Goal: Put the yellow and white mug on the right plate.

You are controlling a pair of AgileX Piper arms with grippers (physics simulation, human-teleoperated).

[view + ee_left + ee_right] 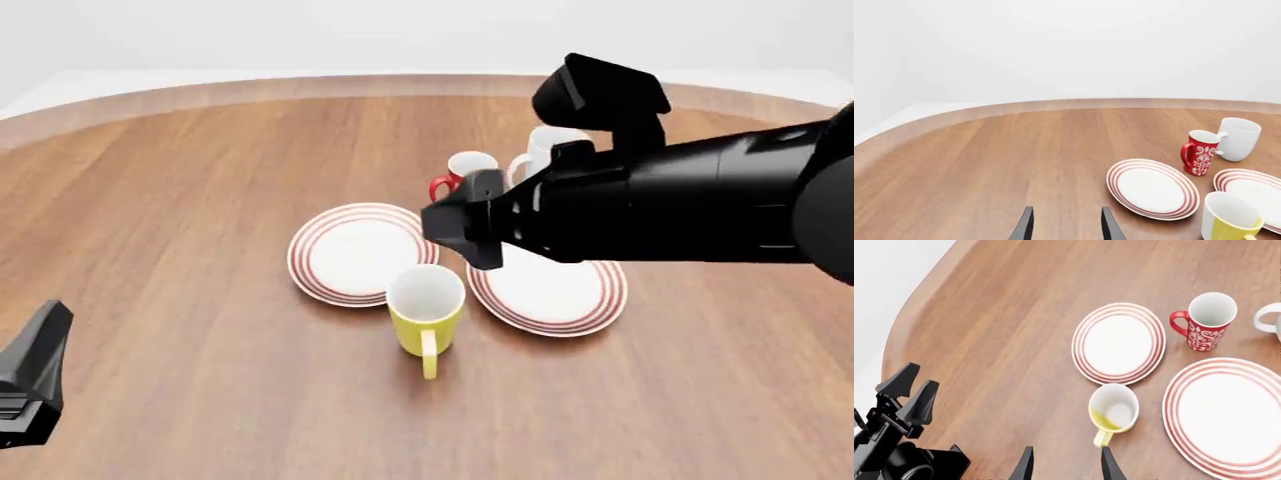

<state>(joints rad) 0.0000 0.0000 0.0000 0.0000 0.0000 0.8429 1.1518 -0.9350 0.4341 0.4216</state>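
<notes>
Yellow and white mug (427, 310) is seen upright on the desk (200, 200), between the 2 ringed plates and just nearer the arms, handle turned toward the camera side. Right plate (550, 290) is noted just beside the mug, partly hidden by the right arm in the front view; left plate (350, 252) lies on the mug's other side. Red mug (461, 172) and white mug (550, 143) are placed behind the plates.

Right hand (1066, 465) is held above the mug with its fingers apart and empty, tips showing near the handle in its wrist view. Left hand (1066, 227) is kept well apart, low at the desk's near left, fingers spread, nothing held.

Risks judged: the handle could be struck on descent and the mug spun or tipped; the round wall could slip if gripped off-centre; the plate rim could be clipped if the mug is carried too low.
</notes>
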